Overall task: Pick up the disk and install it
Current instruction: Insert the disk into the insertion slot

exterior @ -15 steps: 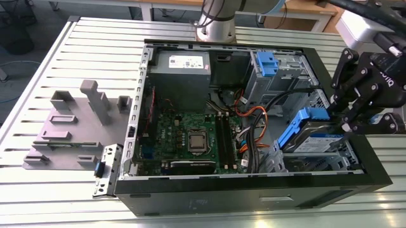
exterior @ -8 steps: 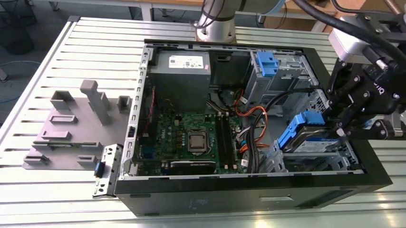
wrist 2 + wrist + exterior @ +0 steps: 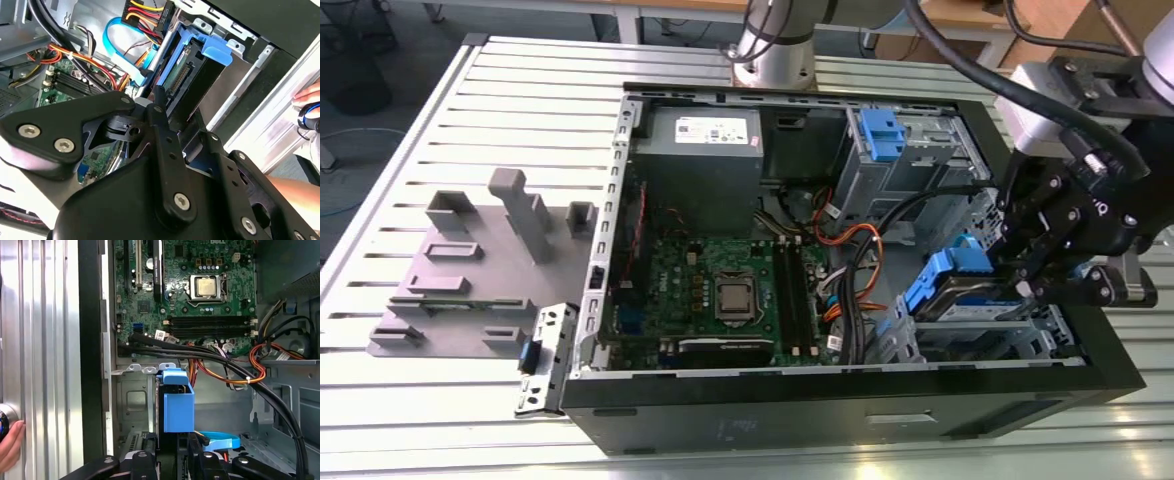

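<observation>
Blue-railed disk [image 3: 177, 409], clamped in the hand [image 3: 175, 446], which we see tilted over the grey bay [image 3: 981, 340]; case wall [image 3: 1110, 360] close beside, cables [image 3: 854, 300] opposite.

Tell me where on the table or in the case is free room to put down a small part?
Free: the table slats at the exterior view's left, beyond the grey fixture and along the near edge. Crowded: the case, where cables run beside the end effector holding the disk.
</observation>
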`<act>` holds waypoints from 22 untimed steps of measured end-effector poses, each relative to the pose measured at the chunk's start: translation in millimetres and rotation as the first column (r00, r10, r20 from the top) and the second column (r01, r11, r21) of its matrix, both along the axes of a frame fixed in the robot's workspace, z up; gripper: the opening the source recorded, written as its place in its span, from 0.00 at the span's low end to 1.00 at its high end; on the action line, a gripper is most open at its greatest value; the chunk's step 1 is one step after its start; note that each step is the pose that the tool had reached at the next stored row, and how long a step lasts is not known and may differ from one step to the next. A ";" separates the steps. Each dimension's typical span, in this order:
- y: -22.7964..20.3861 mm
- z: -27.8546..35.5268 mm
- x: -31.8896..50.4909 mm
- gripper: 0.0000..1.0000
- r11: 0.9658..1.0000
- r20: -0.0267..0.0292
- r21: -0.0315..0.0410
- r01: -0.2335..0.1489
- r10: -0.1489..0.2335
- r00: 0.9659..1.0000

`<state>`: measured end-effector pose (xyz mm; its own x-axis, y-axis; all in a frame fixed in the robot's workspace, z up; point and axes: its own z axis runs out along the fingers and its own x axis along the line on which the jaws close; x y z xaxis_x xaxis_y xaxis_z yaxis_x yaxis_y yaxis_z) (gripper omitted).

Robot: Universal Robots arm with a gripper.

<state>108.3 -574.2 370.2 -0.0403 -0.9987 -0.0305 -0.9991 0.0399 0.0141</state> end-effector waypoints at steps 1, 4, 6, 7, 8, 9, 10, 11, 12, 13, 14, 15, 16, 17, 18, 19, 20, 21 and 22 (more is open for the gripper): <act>0.0 -1.9 0.0 0.35 1.000 0.000 0.000 0.000 0.000 1.000; 0.0 -7.4 0.0 0.35 1.000 0.000 0.000 0.000 0.000 1.000; 0.0 -10.9 0.0 0.35 1.000 0.000 0.000 0.000 0.000 1.000; 0.0 -12.7 0.0 0.35 1.000 0.000 0.000 0.000 0.000 1.000; 0.0 -14.5 0.0 0.35 1.000 0.000 0.000 0.000 0.000 1.000; 0.0 -16.5 0.0 0.35 1.000 0.000 0.000 0.000 0.000 1.000; 0.0 -18.3 0.0 0.35 1.000 0.000 0.000 0.000 0.000 1.000; 0.0 -20.1 0.0 0.35 1.000 0.000 0.000 0.000 0.000 1.000; 0.0 -21.9 0.0 0.35 1.000 0.000 0.000 0.000 0.000 1.000; 0.0 -23.7 0.0 0.35 1.000 0.000 0.000 0.000 0.000 1.000; 0.0 -25.5 0.0 0.35 1.000 0.000 0.000 0.000 0.000 1.000; 0.0 -27.5 0.0 0.35 1.000 -0.001 0.000 0.000 0.000 1.000; 0.0 -29.2 0.0 0.35 1.000 -0.001 0.000 0.000 0.000 1.000; 0.0 -31.0 0.0 0.35 1.000 -0.002 0.000 0.000 0.000 1.000; 0.0 -32.8 0.0 0.35 1.000 -0.002 0.000 0.000 0.000 1.000; 0.0 -34.2 0.0 0.35 1.000 -0.003 0.000 0.000 0.000 1.000; 0.0 -34.3 0.0 0.35 1.000 -0.003 0.000 0.000 0.000 1.000; 0.0 -34.3 0.0 0.35 1.000 -0.003 0.000 0.000 0.000 1.000; 0.0 -34.3 0.0 0.35 1.000 -0.003 0.000 0.000 0.000 1.000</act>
<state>108.3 -574.2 335.9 -0.0403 -0.9987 -0.0304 -0.9991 0.0399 0.0166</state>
